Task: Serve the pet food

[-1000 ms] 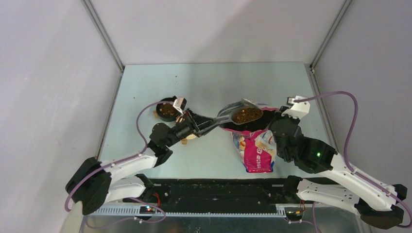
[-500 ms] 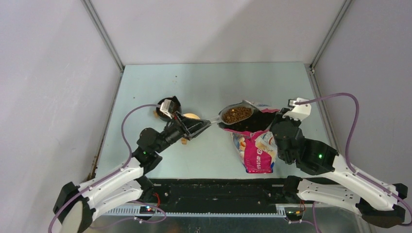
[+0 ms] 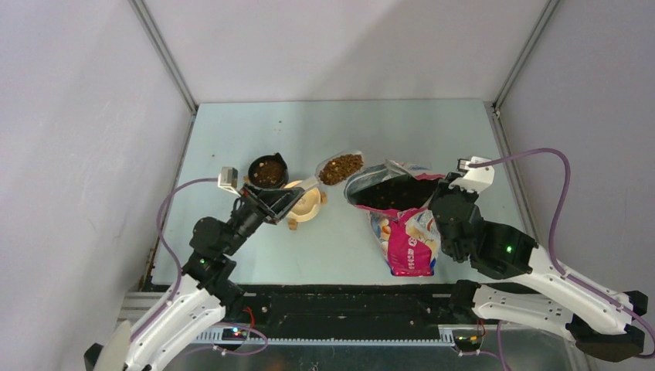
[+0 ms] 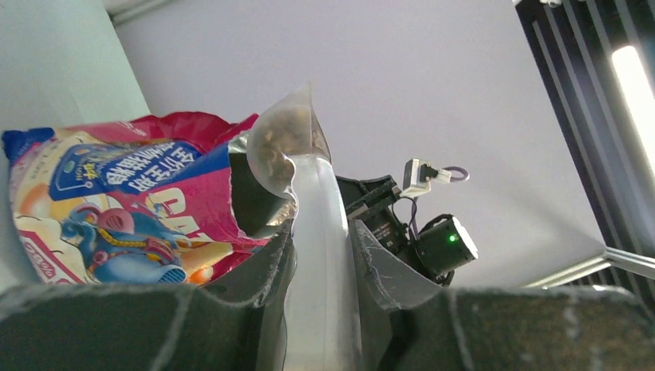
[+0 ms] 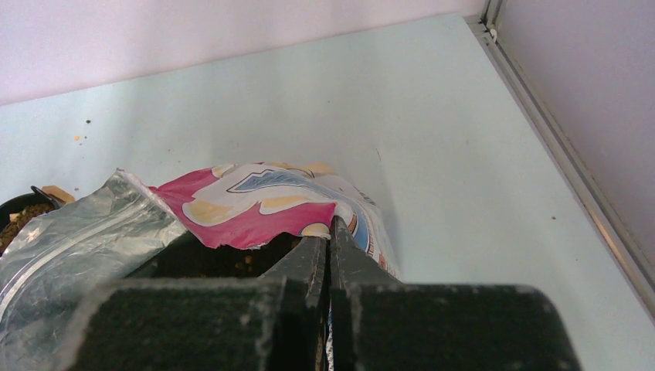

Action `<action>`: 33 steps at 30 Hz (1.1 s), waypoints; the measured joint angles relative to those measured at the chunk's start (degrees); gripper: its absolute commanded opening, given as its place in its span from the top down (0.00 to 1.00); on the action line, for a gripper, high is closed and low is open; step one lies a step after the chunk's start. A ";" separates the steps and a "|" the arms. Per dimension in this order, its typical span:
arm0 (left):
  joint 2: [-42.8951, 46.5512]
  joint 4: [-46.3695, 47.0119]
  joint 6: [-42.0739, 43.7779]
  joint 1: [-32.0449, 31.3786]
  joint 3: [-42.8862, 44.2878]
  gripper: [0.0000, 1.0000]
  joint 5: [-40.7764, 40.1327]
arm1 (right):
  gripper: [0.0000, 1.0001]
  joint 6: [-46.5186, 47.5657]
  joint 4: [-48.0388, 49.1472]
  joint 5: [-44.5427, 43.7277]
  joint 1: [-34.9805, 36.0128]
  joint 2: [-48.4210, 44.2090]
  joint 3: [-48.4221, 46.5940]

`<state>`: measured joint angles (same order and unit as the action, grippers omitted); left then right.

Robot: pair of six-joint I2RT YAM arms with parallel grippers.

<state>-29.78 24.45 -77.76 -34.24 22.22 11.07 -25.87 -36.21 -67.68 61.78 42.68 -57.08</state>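
Note:
Pet food (image 3: 341, 167) fills the bowl of a clear plastic scoop (image 3: 337, 168), which hangs just beyond a beige dish (image 3: 306, 205). My left gripper (image 3: 289, 198) is shut on the scoop's handle (image 4: 315, 224), and the loaded scoop bowl (image 4: 282, 141) shows above it in the left wrist view. More kibble lies in a black bowl (image 3: 268, 172) and inside the open pink-and-blue bag (image 3: 407, 236). At the bag's right rim (image 5: 263, 202), my right gripper (image 5: 330, 233) is pinched shut on the edge and holds the mouth open.
The bag's silvery inner flap (image 5: 85, 232) sticks out to the left of its mouth. The right arm (image 4: 421, 228) stands to the right of the bag. White walls enclose the pale table (image 3: 340, 127) on three sides. A dark rail (image 3: 347, 305) runs along the near edge.
My left arm has pulled back to the left, carrying the full scoop out of the bag's mouth to beside the beige dish. The right gripper and the bag have stayed put.

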 measured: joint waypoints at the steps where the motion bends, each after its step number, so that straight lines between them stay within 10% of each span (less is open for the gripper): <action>1: 1.29 -1.29 0.28 0.50 0.00 1.00 -0.42 | 1.00 0.00 0.00 -0.02 0.00 0.00 0.00; 33: 24.30 -42.29 5.35 5.57 -3.91 1.00 -23.17 | 1.00 0.90 0.02 -0.63 0.15 0.22 0.04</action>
<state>-5.48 -17.85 -72.40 -28.67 18.31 -12.10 -24.97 -36.18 -68.31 61.93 42.89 -57.04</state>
